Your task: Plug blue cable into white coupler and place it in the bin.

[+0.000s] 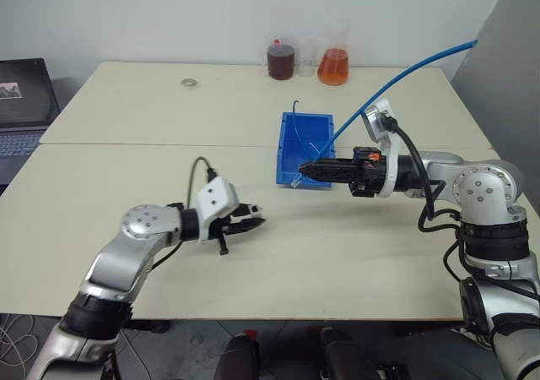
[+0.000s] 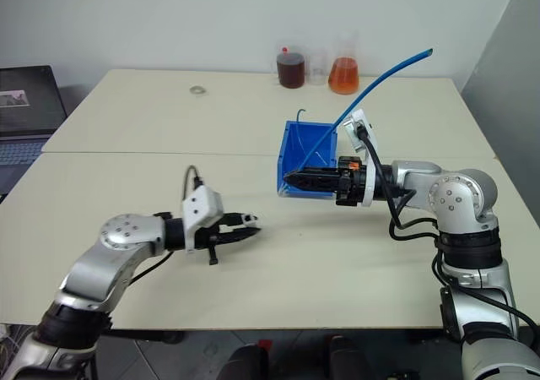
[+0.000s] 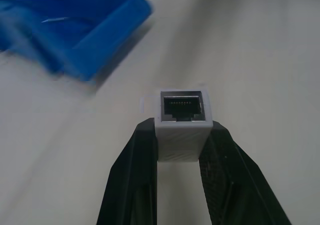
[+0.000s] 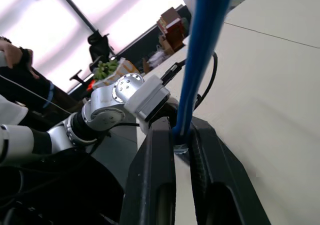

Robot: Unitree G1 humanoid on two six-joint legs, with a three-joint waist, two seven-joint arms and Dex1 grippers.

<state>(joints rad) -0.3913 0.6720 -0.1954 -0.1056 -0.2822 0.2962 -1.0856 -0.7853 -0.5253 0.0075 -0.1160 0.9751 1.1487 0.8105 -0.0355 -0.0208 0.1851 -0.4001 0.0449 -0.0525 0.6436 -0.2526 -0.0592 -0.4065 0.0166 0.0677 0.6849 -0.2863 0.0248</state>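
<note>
2 flasks [image 1: 307,62] behind the bin [image 1: 305,133]

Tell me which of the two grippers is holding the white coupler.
The left gripper: its black fingers clamp the white coupler, socket facing outward. The right gripper instead pinches the blue cable beside the bin.

The bin [image 1: 295,148] sits on the table [image 1: 126,110] right of centre, two flasks [image 1: 333,66] behind it at the far edge. The left gripper [image 1: 250,220] — holding the white coupler [image 3: 182,125] — hangs left of the bin; the right gripper [image 1: 309,170], gripping the blue cable [image 1: 405,73], reaches over the bin's front. A laptop [image 1: 25,101] lies far left.
</note>
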